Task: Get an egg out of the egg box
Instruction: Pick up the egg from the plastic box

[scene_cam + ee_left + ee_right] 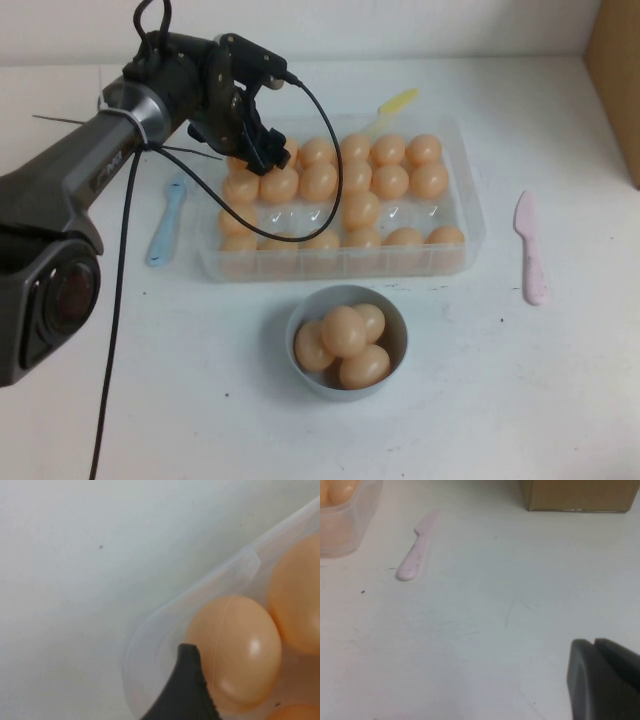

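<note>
High view: your left pincer (262,150) is down at the far left corner of the egg box (470,215), jaws wide, holding nothing. An egg (280,185) sits just beside it. Your right pincer (602,680) looks closed over the bare counter (520,400).

Bright, even overhead light; white worktop (520,400) nearly washed out. Soft shadows only. Small highlights on the egg (235,652) in the left wrist view. Both wrist views soft, near parts blurred.

Egg box (470,215) mid-table, bowl (392,372) before it, utensils at both sides, left end effector (262,158) over its far-left corner
</note>
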### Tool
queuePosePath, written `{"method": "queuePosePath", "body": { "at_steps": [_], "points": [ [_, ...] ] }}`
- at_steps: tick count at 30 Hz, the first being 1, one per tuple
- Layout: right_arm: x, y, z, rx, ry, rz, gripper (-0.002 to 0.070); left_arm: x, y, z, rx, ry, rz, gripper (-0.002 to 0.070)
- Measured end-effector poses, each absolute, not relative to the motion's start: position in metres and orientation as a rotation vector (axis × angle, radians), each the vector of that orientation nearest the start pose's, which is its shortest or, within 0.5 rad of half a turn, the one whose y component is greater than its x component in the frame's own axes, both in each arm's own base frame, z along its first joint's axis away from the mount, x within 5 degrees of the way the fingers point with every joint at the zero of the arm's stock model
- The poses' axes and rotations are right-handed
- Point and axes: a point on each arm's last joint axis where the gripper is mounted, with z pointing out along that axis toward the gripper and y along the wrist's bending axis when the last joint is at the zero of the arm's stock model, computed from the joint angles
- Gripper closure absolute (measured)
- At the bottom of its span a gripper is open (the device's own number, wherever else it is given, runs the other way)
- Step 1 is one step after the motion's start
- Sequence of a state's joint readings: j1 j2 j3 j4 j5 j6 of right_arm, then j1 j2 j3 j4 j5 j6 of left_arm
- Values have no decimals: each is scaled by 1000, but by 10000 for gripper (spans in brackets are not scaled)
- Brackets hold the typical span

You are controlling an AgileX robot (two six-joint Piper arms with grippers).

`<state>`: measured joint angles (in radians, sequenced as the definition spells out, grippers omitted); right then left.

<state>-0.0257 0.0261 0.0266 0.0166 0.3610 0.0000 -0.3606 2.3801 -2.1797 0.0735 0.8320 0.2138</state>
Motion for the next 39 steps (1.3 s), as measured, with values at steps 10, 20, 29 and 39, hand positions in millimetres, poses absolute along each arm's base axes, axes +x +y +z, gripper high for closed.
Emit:
{"method": "queuePosePath", "body": {
  "at_steps": [10, 20, 29, 39],
  "points": [
    [55, -1, 170, 35, 1897, -1, 694, 508, -186, 201, 756, 2374, 35, 135],
    [55, -1, 170, 35, 1897, -1, 694, 511, -187, 197, 754, 2351, 35, 155],
    [55, -1, 170, 35, 1897, -1, 694, 513, -185, 195, 760, 2344, 58, 386],
    [55, -1, 170, 35, 1897, -1, 694, 507, -185, 207, 730, 2386, 43, 410]
  ]
}}
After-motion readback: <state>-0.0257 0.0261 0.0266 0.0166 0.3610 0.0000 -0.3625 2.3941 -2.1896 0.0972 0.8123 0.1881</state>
